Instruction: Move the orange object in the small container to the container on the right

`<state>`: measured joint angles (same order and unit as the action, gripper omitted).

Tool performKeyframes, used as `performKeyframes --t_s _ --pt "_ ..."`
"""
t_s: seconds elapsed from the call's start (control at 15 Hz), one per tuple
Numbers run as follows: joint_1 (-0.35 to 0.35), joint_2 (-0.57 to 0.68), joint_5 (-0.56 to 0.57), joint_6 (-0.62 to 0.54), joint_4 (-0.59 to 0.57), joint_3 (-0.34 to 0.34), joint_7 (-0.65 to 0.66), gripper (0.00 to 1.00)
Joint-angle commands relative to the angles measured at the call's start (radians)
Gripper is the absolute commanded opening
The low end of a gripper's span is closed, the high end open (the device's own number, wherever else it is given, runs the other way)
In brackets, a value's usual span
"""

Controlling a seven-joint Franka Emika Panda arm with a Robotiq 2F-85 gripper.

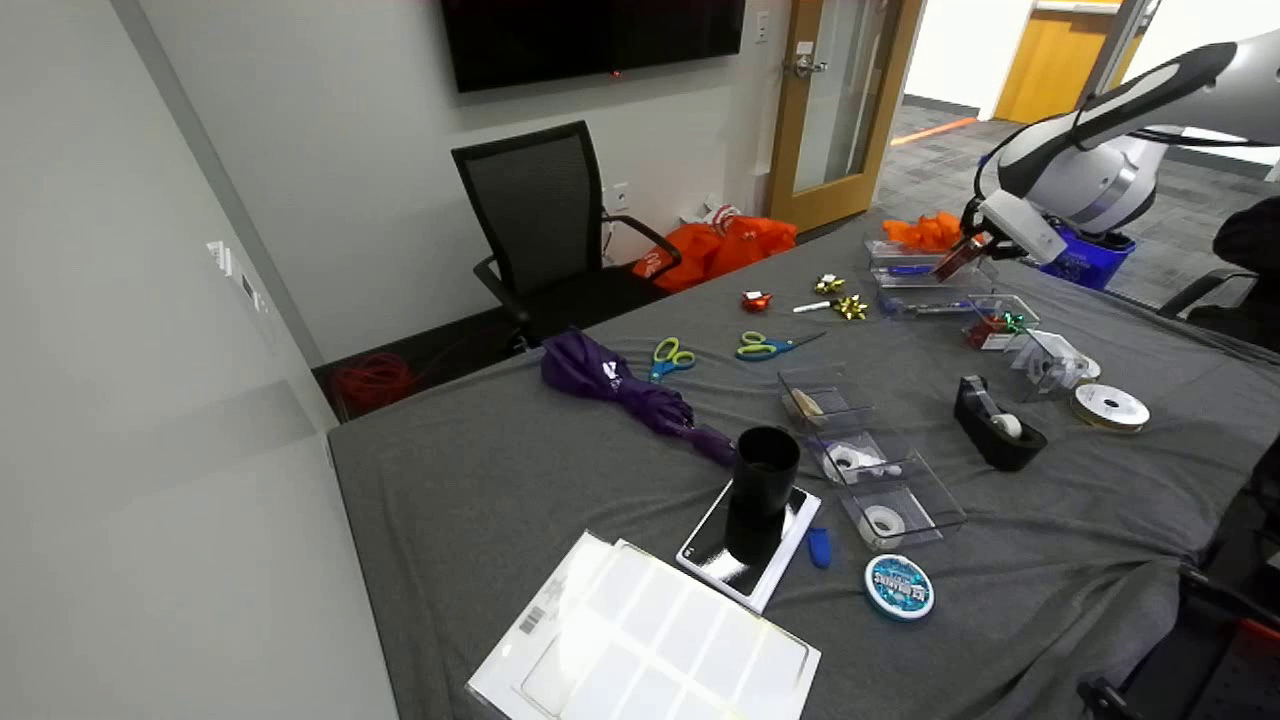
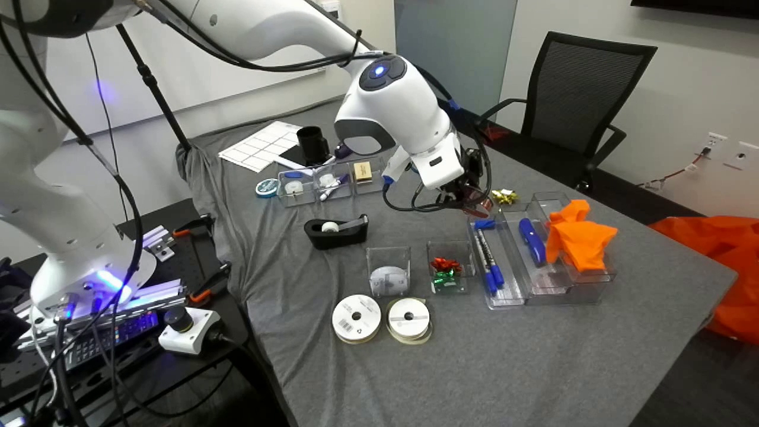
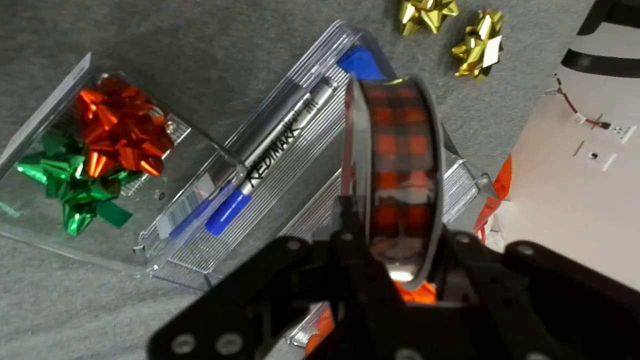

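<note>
- The clear box [image 3: 50, 107] is keeping bows [image 3: 125, 130] gathered.
- The ridged tray [image 3: 285, 175] is stopping markers [image 3: 282, 142] rolling.
- Above it, my hand [image 3: 395, 225], spread just to fit, is pinching the plaid spool [image 3: 402, 160], probably the orange object, across its flanges.

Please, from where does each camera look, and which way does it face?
An exterior view: near the papers, facing down towards the screen and door; the arm shows.
An exterior view: near the white rolls, facing the papers; arm and base show.
Wrist view: on the wrist, facing past the held plaid roll to the tray; gripper shows.
Both exterior views share the mug and tape dispenser.
</note>
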<state>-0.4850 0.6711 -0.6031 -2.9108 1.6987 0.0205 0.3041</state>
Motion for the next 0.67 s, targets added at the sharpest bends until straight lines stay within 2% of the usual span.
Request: performKeyframes --t_s 0.0,0.07,0.13,0.2,0.47,0.53,0.6 --pt "-0.039 0.044 -0.085 0.020 -0.075 -0.045 -0.026 0.07" --pt "-0.035 0.050 -0.096 0.012 -0.082 -0.041 -0.031 0.07" --pt "0.003 0.018 -0.077 0.013 -0.039 -0.001 -0.011 0.07" --pt "0.005 0.023 -0.078 0.012 -0.044 0.002 -0.010 0.30" --pt "0.010 0.023 -0.077 0.012 -0.044 0.006 -0.009 0.30" --pt "-0.016 0.033 -0.116 0.000 -0.058 -0.034 -0.020 0.07" --pt "-0.020 0.038 -0.135 0.001 -0.065 -0.039 -0.014 0.07"
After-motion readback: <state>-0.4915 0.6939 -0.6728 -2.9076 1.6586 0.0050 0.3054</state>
